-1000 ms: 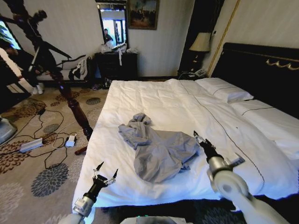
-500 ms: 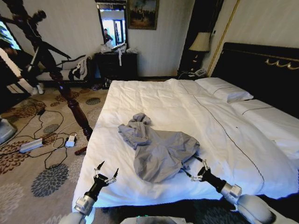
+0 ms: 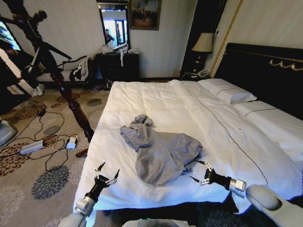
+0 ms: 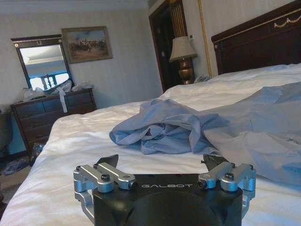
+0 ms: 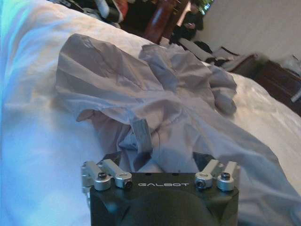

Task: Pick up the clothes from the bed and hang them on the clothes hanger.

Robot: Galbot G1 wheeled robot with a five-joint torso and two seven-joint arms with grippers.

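Note:
The clothes, a crumpled grey-blue shirt (image 3: 158, 151), lie on the white duvet of the bed (image 3: 156, 101) near its foot. My right gripper (image 3: 194, 170) is open, low over the duvet, its fingertips pointing at the shirt's near right edge and just short of it. In the right wrist view the shirt (image 5: 155, 94) spreads right in front of the open right gripper (image 5: 157, 157). My left gripper (image 3: 107, 173) is open at the bed's near left corner, apart from the shirt (image 4: 188, 127). Whether a slim black bar (image 3: 57, 50) on the coat stand is the clothes hanger, I cannot tell.
A dark turned-wood coat stand (image 3: 71, 99) leans at the left of the bed, over carpet with cables (image 3: 47, 142). White pillows (image 3: 227, 92) and the black headboard (image 3: 265, 71) are at the right. A dresser with a mirror (image 3: 118, 64) stands at the back wall.
My right arm has swung down and around, from beside the shirt's right side to its near right edge, now pointing left at it, towards the foot of the bed. The left gripper has stayed put.

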